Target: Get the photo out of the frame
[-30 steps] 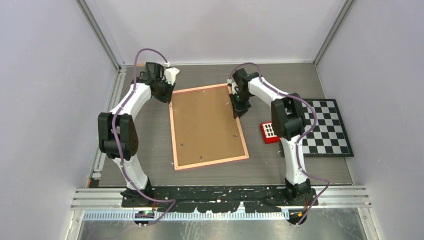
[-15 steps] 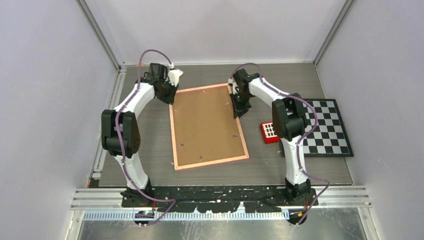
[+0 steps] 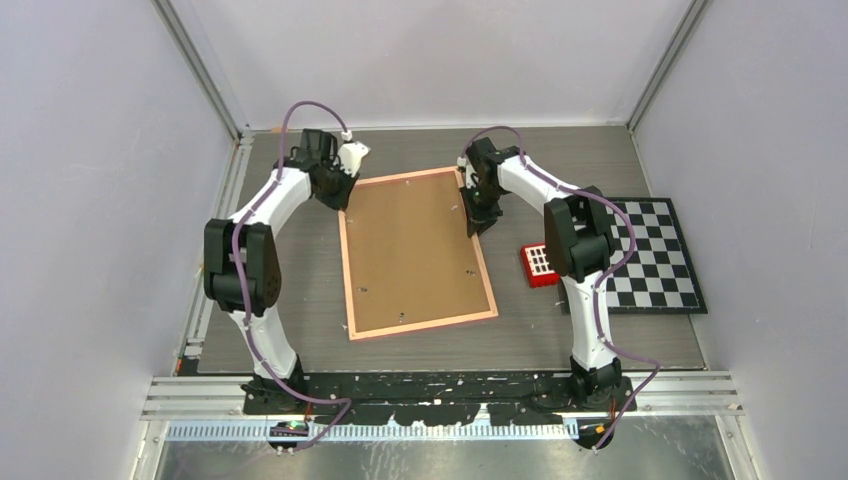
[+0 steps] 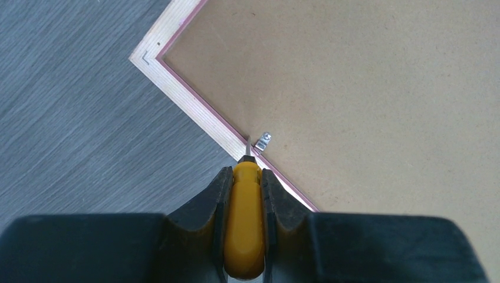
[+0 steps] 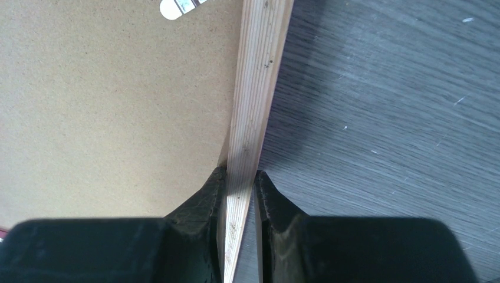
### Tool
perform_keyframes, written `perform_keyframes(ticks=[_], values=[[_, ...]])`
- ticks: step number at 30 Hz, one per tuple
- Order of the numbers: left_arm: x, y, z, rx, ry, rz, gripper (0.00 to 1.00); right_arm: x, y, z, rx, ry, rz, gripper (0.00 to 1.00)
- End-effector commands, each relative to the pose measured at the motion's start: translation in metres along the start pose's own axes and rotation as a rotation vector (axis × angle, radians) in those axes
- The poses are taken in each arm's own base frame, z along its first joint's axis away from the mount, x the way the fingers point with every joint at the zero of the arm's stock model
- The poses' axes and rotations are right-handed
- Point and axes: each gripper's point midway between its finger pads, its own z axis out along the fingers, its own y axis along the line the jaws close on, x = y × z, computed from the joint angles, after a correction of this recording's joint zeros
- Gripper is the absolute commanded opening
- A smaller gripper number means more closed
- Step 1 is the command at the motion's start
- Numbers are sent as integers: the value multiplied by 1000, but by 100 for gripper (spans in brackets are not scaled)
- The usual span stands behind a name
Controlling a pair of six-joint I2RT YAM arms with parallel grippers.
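Note:
The frame (image 3: 415, 255) lies face down on the table, its brown fibreboard back up inside a thin pink border. The photo is hidden under the back panel. My left gripper (image 3: 338, 193) is at the frame's far left corner, shut on a yellow-handled screwdriver (image 4: 244, 224). The screwdriver's tip is just beside a small metal clip (image 4: 263, 140) by the frame border (image 4: 194, 118). My right gripper (image 3: 478, 222) is shut on the frame's right border (image 5: 256, 100), one finger on each side of the wood strip. Another clip (image 5: 177, 7) shows on the back panel.
A black-and-white checkerboard (image 3: 655, 255) lies at the right of the table. A small red block with a white grid (image 3: 538, 264) sits between it and the frame. Walls close the table in on the left, the far side and the right.
My left arm has shifted a little to the right, bringing the wrist closer over the frame's far left corner. The right arm and the frame have not visibly moved.

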Motion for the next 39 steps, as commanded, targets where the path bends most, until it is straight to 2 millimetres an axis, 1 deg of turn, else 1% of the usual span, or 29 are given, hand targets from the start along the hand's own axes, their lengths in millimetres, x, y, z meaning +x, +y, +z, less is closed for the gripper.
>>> perform_keyframes(ticks=[1, 6, 11, 15, 20, 24, 28, 36, 39], values=[[16, -20, -11, 46, 45, 18, 0, 8, 2, 13, 13, 18, 1, 1], [23, -35, -13, 76, 67, -44, 0, 8, 3, 15, 10, 19, 4, 1], [30, -52, -8, 102, 82, -93, 0, 7, 3, 16, 9, 18, 8, 1], [33, -60, -6, 128, 95, -148, 0, 7, 3, 15, 10, 20, 9, 0], [35, -68, -7, 156, 107, -213, 0, 7, 3, 16, 10, 21, 9, 0], [37, -82, -8, 201, 123, -328, 0, 6, 3, 16, 10, 21, 10, 0], [37, -92, -6, 222, 116, -431, 0, 7, 4, 16, 10, 22, 7, 0], [32, -91, 2, 212, 112, -518, 0, 9, 6, 16, 9, 28, 5, 1], [23, -88, -1, 211, 71, -524, 0, 10, 7, 15, 9, 29, 2, 0]])
